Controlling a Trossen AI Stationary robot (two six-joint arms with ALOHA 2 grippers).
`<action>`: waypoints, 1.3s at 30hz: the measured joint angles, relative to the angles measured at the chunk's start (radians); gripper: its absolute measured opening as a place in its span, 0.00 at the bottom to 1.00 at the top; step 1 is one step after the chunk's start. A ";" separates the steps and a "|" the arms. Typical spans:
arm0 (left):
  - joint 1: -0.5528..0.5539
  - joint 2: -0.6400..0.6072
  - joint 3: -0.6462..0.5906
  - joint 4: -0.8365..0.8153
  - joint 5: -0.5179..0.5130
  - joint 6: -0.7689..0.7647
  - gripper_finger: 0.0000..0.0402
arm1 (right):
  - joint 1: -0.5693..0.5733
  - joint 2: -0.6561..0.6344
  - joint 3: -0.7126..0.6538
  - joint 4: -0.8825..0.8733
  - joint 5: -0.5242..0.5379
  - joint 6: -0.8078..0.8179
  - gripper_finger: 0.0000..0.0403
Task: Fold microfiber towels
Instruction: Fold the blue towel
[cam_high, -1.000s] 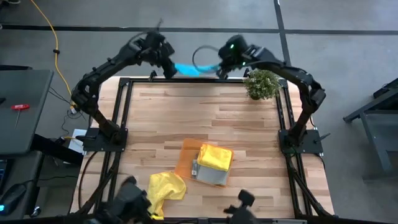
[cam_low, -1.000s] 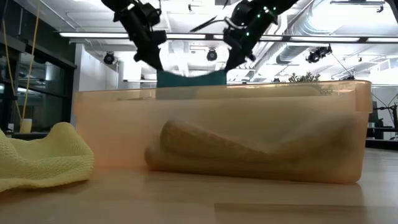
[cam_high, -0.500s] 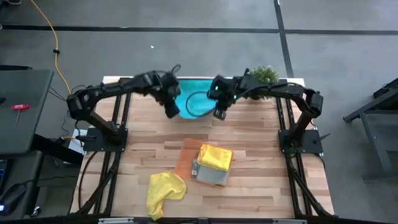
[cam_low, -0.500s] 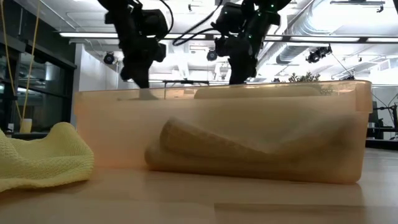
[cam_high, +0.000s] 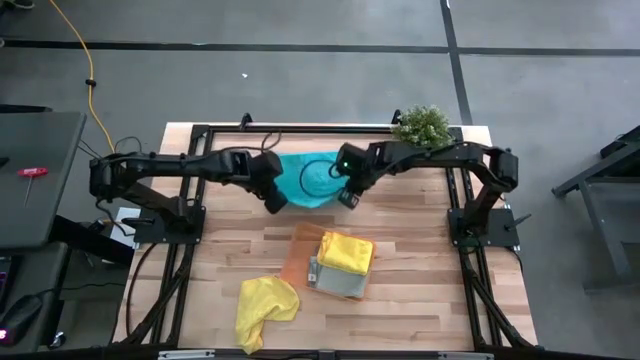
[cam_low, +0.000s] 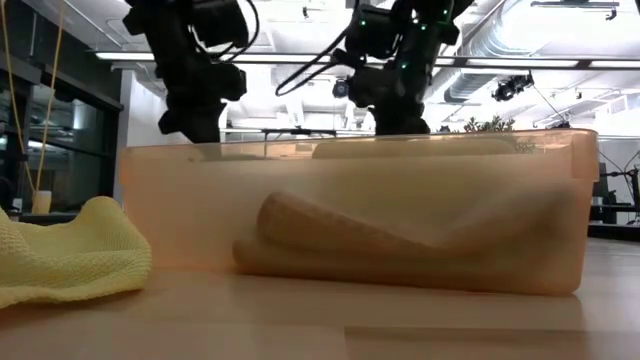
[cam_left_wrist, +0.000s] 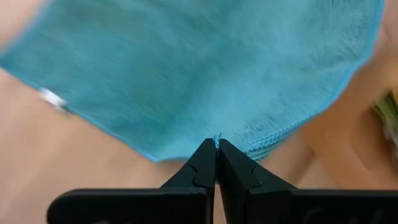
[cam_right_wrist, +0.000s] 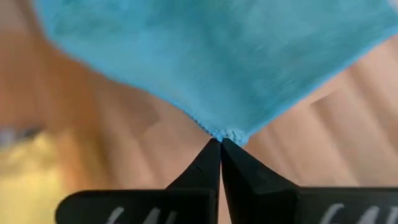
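Teal towel (cam_high: 300, 178) held over the far half of the bench (cam_high: 400, 230), pinned at two near corners. Nearest the camera edge, though: crumpled yellow towel (cam_high: 262, 305), loose, no arm on it. Just beyond, second yellow towel (cam_high: 345, 252) folded on a grey one (cam_high: 335, 282) in the orange tray (cam_high: 302, 250). Well apart from the action, both of them.

Now mid-bench. Left gripper (cam_high: 271, 197) at the teal cloth's near-left corner, fingers (cam_left_wrist: 200, 171) pressed together on a pinch of hem. Right gripper (cam_high: 348, 195) mirrors it at the near-right corner, fingers (cam_right_wrist: 200, 168) likewise clamped tight on the corner tip. Both at about equal reach, one corner each, neither nearer.

Key relation: from both pairs of fingers, cloth runs away toward the far edge, fanning out broad in both wrist views. Held edge hangs above the bench, left to right, between the two grips; free body stretches beyond it toward the potted plant (cam_high: 421, 127) at the far-right corner. Looks like a fold would carry this near edge forward over the far one, judging by the lie. Cloth not flat yet, sagging between the grips.
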 joint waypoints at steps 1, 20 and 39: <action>0.011 -0.007 0.000 0.008 -0.019 0.000 0.00 | -0.014 0.000 0.000 0.013 0.016 0.013 0.00; 0.188 0.057 0.000 0.078 -0.238 -0.015 0.00 | -0.194 0.114 0.000 0.211 0.070 0.058 0.00; 0.191 0.259 0.000 0.193 -0.448 -0.052 0.02 | -0.233 0.208 0.000 0.287 0.223 0.223 0.00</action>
